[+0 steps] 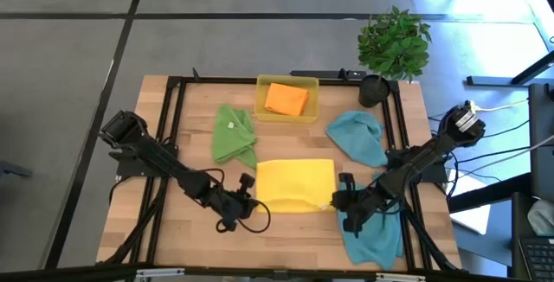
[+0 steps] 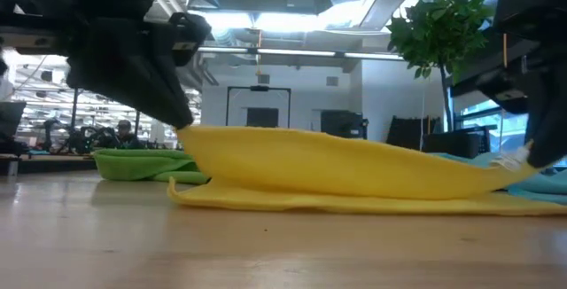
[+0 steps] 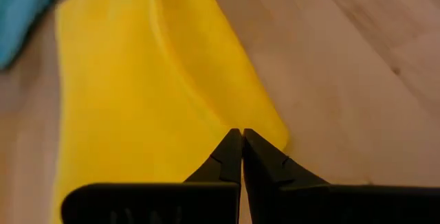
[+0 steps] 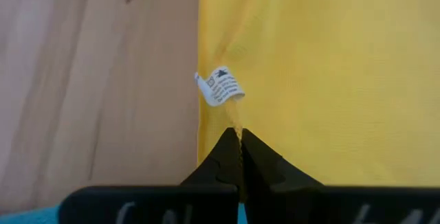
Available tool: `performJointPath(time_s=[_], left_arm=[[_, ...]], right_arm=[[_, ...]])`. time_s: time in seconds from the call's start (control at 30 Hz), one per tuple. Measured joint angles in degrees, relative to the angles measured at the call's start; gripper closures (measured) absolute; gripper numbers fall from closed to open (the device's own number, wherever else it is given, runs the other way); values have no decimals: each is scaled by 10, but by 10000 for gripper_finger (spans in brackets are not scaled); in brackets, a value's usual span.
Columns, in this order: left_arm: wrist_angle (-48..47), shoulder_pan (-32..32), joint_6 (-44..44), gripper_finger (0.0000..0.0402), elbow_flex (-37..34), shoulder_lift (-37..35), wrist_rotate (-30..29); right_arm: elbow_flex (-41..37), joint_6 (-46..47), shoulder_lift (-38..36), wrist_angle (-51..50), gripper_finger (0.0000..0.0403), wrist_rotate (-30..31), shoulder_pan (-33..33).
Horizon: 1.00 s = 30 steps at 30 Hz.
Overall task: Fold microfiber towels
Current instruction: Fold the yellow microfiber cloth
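We note left gripper (image 3: pixel 241 136) clamped on yellow towel (image 1: pixel 296 183) corner | right gripper (image 4: pixel 238 136) fingers pinching opposite corner | fold lifted off worktop (image 1: pixel 190 239).

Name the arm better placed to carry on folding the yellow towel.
Neither alone: the left pincer and right pincer are each shut on a near corner of the yellow towel, its top layer lifted. Both should probably move together.

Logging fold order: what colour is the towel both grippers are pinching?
Yellow towel, pinched by the left gripper and right gripper; clearest in the high view.
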Motion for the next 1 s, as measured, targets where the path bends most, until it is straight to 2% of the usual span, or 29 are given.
performJointPath(time_s=[0.27,0.47,0.77,1.0], left_arm=[[0,7,-32,401,0,0,60],[15,7,-40,392,0,0,86],[16,7,-52,305,0,-3,74],[16,8,-54,291,0,-41,9]], right_arm=[[0,6,18,-1,400,-13,0],[0,21,18,3,348,-9,0],[0,25,14,3,240,-18,0],[7,36,-17,0,223,-15,0]])
